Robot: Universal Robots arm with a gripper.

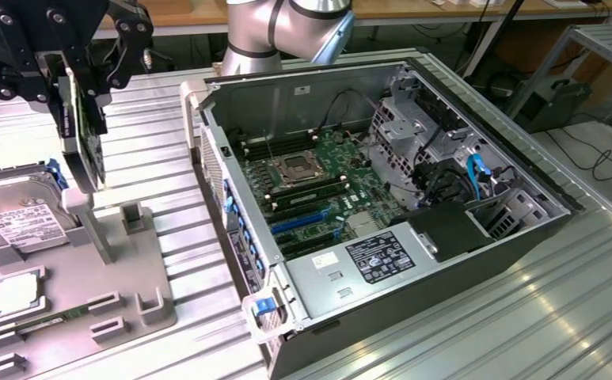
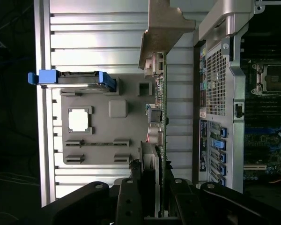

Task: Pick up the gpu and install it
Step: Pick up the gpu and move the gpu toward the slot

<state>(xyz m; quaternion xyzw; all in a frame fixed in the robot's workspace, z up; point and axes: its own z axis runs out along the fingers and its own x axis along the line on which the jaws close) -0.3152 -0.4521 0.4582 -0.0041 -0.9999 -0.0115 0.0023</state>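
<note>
The gpu (image 1: 84, 146), a thin dark card, hangs on edge in the air at the exterior view's upper left, above the grey holder tray (image 1: 126, 277). My gripper (image 1: 78, 83) is shut on its upper part. In the wrist view the gpu (image 2: 160, 108) is seen edge-on between the black fingers (image 2: 131, 197), its pale metal bracket (image 2: 161, 28) at the far end. The open computer case (image 1: 390, 198) lies to the exterior view's right of the card, with the motherboard (image 1: 317, 182) and blue slots (image 1: 300, 222) exposed.
A silver hard drive (image 1: 20, 222) in a blue caddy rests on the tray's far-left side. The tray's upright post (image 1: 94, 229) stands just under the card. Ribbed metal table (image 1: 496, 317) surrounds the case. The case's side wall (image 2: 220, 93) is well off to the card's right.
</note>
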